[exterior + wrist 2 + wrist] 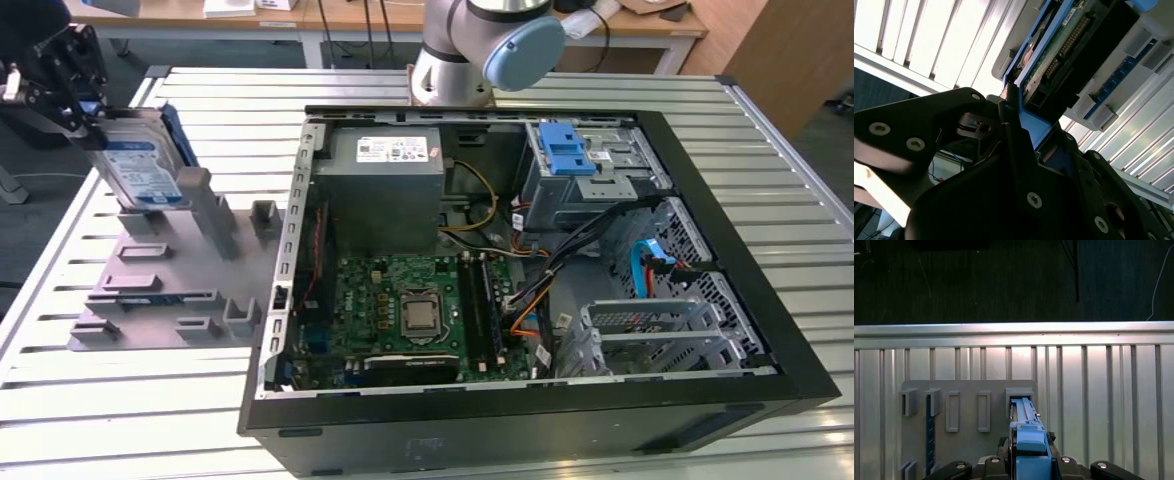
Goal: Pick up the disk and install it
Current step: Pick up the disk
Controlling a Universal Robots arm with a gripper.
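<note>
Observed the gripper (83, 115) at the exterior view's left, judged clamped on the upper end of the disk (140, 168), with one black finger (1014, 135) pressed against the blue frame (1035, 127) in the second wrist view. Found the disk standing on end in the grey fixture (160, 290) on the slatted table (227, 110), directly beneath the gripper, long axis near upright and leaning slightly. Lower end close among the fixture's posts; cannot tell whether seated or just clear. Confirmed in the first wrist view the frame's narrow edge running straight out from between the jaws toward a fixture slot. Located the open computer case (747, 290) to the exterior view's right of the fixture, well apart from the disk, with the drive cage (594, 190) and its blue latch (566, 152) at the far corner, beyond the grey power-supply box (387, 200). Noted a white-and-blue label on the disk's broad face and a white label (394, 150) on the power-supply box; print on both not transcribed.
</note>
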